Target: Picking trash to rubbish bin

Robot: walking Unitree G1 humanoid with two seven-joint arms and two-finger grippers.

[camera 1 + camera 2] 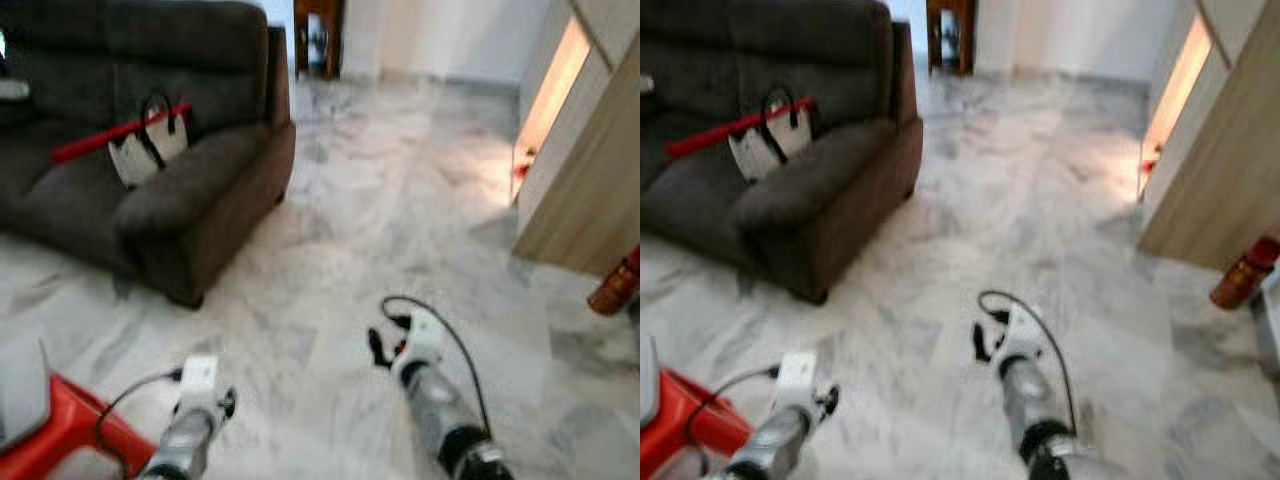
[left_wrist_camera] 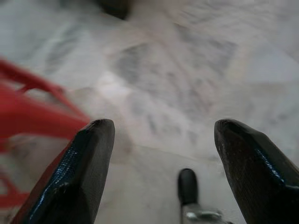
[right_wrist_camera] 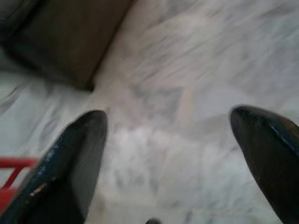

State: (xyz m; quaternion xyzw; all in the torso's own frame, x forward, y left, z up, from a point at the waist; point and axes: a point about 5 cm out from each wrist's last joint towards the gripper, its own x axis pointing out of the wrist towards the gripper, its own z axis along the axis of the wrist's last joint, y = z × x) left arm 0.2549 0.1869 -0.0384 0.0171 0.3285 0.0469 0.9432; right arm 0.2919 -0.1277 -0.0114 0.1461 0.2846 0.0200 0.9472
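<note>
Both arms out low over the pale grey-veined marble floor (image 1: pixel 330 260), frames blurred, robot looks mid-walk. Left gripper (image 2: pixel 161 154) fingers spread wide, nothing between them, just bare floor; a red plastic stool sits just beside it on its outer side. Right gripper (image 3: pixel 168 154) also wide apart and empty, floor ahead of it, the corner of the dark brown fabric sofa (image 1: pixel 190 190) well ahead and toward the left-arm side. On the sofa: a white bag with black handles (image 1: pixel 150 145) and a red stick (image 1: pixel 115 132). Red cylinder, maybe an extinguisher (image 1: pixel 615 283), stands far off to the right gripper's outer side by the light wood cabinet (image 1: pixel 590 190). Can't make out any trash or a rubbish bin near either gripper. Judgement: search/approach step, task barely begun. Do it well by slowing so the view sharpens, scanning the floor ahead, keeping fingers spread and arms off the sofa corner and stool.
</note>
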